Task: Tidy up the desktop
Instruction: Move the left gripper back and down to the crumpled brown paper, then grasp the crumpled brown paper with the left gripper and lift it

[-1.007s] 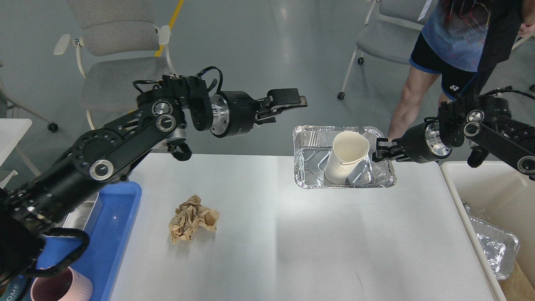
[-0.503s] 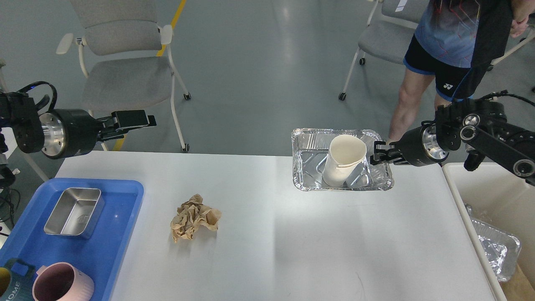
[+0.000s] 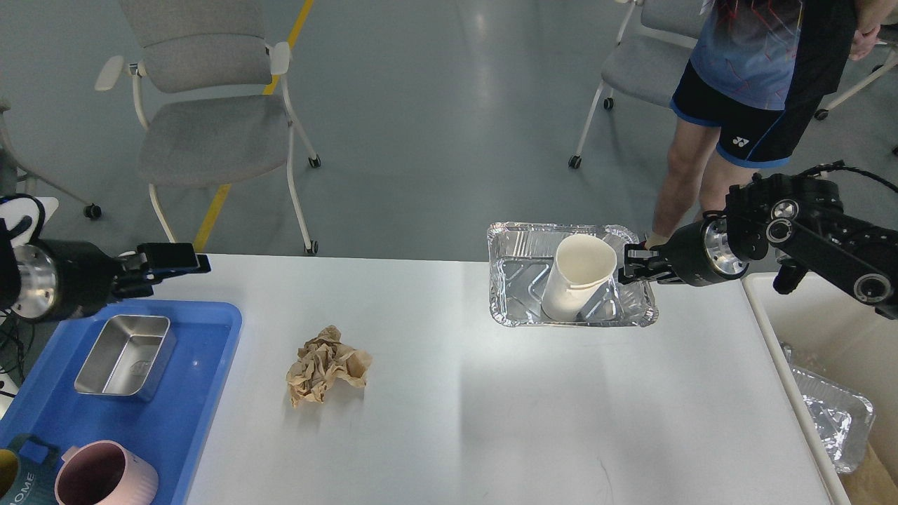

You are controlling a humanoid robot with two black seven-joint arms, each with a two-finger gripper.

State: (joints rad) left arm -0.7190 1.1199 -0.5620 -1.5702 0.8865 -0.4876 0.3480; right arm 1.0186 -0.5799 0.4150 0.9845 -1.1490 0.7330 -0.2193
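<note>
Right gripper [image 3: 629,267] is clamped on the right rim of the foil tray [image 3: 519,270], which holds a white paper cup [image 3: 579,284] at the far right of the desktop [image 3: 491,414]. Left gripper [image 3: 172,258] hangs empty above the blue tray [image 3: 203,393]; I cannot tell its opening.

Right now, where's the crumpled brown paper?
Head view: crumpled brown paper lies on the desktop, left of centre, between the blue tray and the foil tray.

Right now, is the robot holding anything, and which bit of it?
The right gripper pinches the foil tray by its right rim, paper cup inside. The left gripper holds nothing.
</note>
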